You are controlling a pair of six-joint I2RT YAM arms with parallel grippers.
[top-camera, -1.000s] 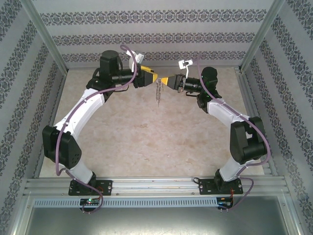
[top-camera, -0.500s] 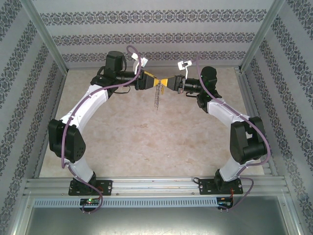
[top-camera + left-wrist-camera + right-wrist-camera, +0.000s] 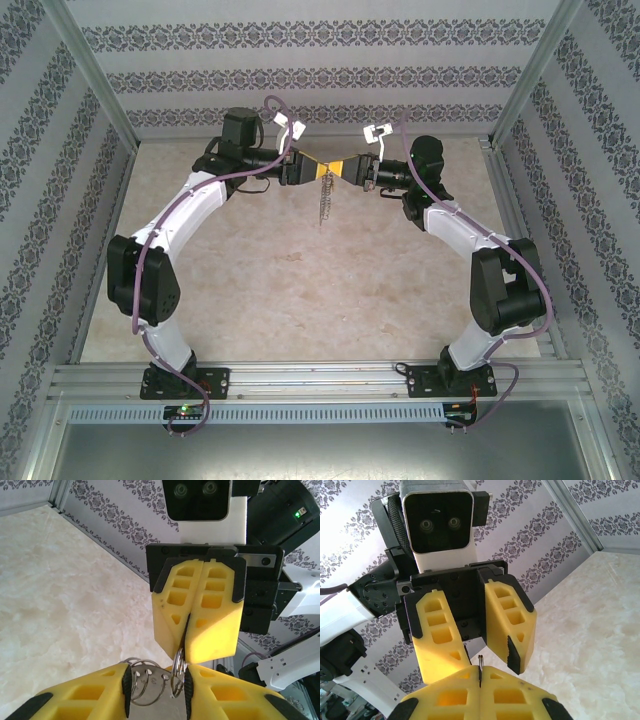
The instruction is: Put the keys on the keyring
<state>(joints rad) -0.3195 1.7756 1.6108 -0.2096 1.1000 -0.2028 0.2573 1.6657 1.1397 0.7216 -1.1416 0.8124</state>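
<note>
Above far table (image 3: 165,165) edge | right pincer (image 3: 186,650) clamps keyring (image 3: 176,672) | left pincer (image 3: 157,681) parted around it

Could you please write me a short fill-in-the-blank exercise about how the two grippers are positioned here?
1. The right gripper has its jaws ___ on a silver ring.
2. Both grippers' fingers are coloured ___.
3. In the top view, a thin chain hangs ___ the spot where the left gripper meets the right one.
Missing words: shut; yellow; below.
</note>
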